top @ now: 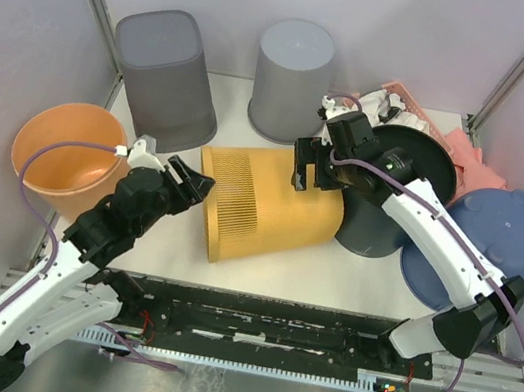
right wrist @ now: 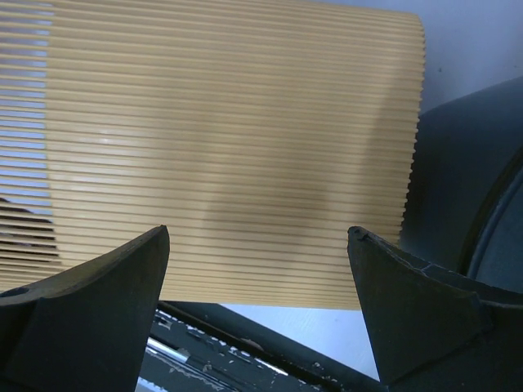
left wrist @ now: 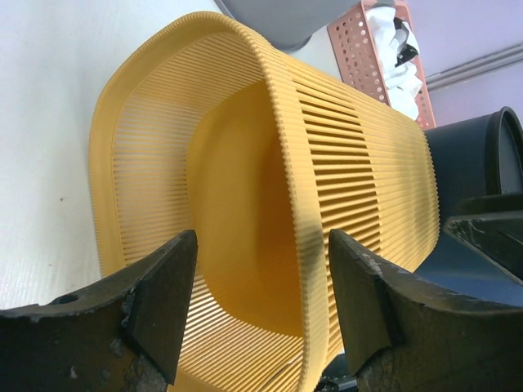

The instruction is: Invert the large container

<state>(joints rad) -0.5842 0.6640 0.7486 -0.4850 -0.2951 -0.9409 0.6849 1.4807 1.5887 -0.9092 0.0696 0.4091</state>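
Yellow slatted bin (top: 266,202) is on its side on the table (top: 350,273), mouth facing the left gripper (top: 193,184). Left gripper's jaws are spread, and in its wrist view the bin's rim runs just ahead between them. Right gripper (top: 309,172) is also spread, over the ribbed side wall near the closed end. Can't tell whether either touches. The bin's base is only partly hidden by the right gripper and butts against the dark bin (top: 392,209).
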